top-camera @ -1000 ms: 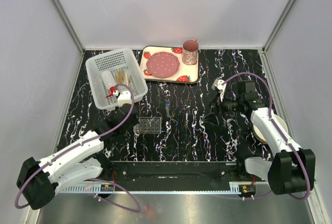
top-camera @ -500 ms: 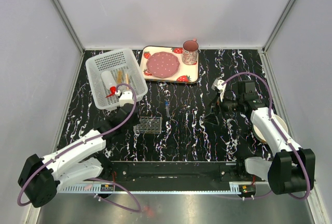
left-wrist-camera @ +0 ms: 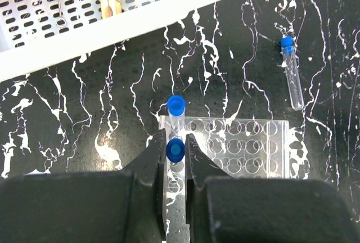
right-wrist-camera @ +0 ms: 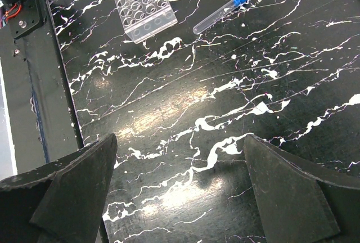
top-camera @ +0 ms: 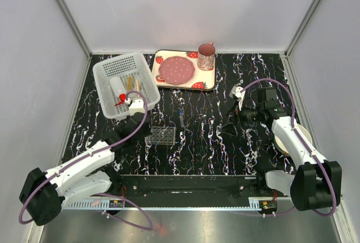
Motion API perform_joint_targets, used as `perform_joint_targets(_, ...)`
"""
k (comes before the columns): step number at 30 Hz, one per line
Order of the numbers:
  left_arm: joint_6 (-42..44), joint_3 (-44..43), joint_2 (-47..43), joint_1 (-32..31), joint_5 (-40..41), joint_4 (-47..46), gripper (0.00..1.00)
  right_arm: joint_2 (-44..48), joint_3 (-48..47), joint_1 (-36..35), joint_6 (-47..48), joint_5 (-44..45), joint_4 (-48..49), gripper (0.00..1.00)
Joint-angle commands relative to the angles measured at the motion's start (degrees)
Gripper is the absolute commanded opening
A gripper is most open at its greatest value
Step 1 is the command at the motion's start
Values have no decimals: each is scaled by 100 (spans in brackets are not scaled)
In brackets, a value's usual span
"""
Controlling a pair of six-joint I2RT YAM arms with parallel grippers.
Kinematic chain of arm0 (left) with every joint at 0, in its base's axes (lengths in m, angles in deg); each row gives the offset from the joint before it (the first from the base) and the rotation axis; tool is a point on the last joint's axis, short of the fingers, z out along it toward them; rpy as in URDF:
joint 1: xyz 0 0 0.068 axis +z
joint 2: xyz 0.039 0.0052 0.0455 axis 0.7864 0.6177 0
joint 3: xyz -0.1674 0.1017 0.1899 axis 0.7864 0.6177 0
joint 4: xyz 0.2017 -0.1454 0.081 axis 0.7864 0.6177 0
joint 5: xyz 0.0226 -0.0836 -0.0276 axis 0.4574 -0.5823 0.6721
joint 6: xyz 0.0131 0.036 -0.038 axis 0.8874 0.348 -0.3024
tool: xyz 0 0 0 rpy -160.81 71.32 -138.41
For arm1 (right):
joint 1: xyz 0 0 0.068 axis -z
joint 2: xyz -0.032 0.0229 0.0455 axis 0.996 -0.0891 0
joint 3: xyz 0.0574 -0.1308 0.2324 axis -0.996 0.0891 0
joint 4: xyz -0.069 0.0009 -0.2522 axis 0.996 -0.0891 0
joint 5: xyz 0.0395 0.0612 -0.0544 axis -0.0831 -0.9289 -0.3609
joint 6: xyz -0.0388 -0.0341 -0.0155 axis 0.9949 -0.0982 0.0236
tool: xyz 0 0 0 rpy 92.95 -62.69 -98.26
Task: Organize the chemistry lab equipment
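One tube (left-wrist-camera: 175, 151) is clenched in the left gripper (left-wrist-camera: 175, 143) at the rack's (left-wrist-camera: 242, 147) near-left corner; right gripper (right-wrist-camera: 180, 153) released.

Tube rack (top-camera: 161, 136) before basket (top-camera: 118, 58); loose tube (top-camera: 181, 116) right of both

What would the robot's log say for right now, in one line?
left end effector: shut on blue-capped tube over rack | right end effector: open, empty | second tube: standing in rack | third tube: lying on table
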Motion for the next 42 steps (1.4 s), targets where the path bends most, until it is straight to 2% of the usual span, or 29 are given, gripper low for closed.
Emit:
perform_joint_targets(1,90,-99,-107,29,-71,107,5,-17,-36,22,107,-31,-81,100)
perform_joint_targets(24,345,-152,570,29,-177,-271,10,-8,-45,22,143,-13,-98,100)
perform_joint_targets(33,274,-143,377,29,-150,-131,23,-34,-54,31,160,4,-107,100)
perform_joint_targets(42,274,-239,34,29,-115,186,28,-43,-45,31,169,22,-116,100)
